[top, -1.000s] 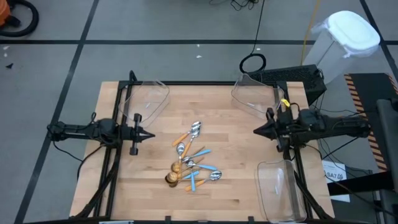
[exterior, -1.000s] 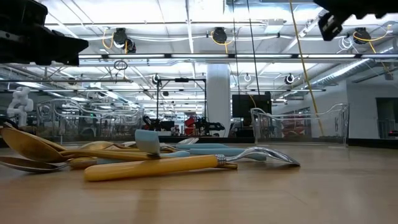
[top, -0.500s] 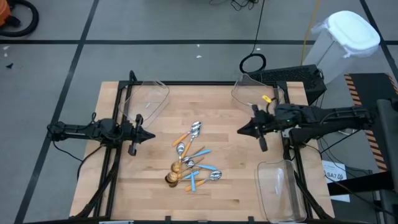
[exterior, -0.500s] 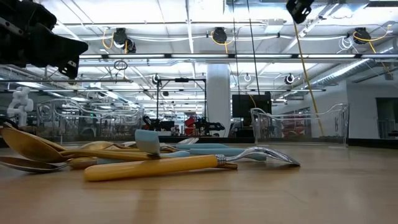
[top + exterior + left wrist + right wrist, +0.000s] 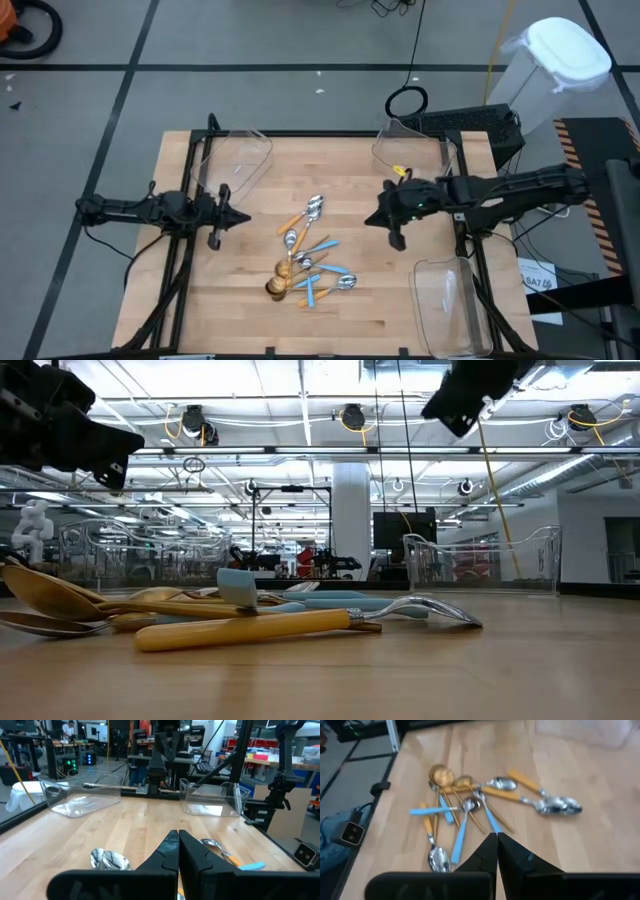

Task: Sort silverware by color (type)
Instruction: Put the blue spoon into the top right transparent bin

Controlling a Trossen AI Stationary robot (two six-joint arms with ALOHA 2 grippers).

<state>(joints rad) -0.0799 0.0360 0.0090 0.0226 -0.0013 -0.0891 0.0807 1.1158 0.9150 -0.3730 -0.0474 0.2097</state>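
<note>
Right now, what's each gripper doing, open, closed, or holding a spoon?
Left gripper: closed, holding nothing, at the table's left side.
Right gripper: closed, holding nothing, above the spoons.

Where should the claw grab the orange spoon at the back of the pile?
Probably the orange-handled spoon's handle, from straight above: it lies flat and points away from the pile with bare wood around it, while its bowl touches another spoon's.

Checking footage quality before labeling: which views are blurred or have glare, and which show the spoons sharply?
Right wrist view: soft with motion blur, the spoons smeared. Low view: the nearest orange-handled spoon is sharp, the bright ceiling lights glare, and both arms are dark silhouettes. High view: evenly lit and sharp, though the spoons are small. Left wrist view: the table is clear, with reflections on the clear bins.
</note>
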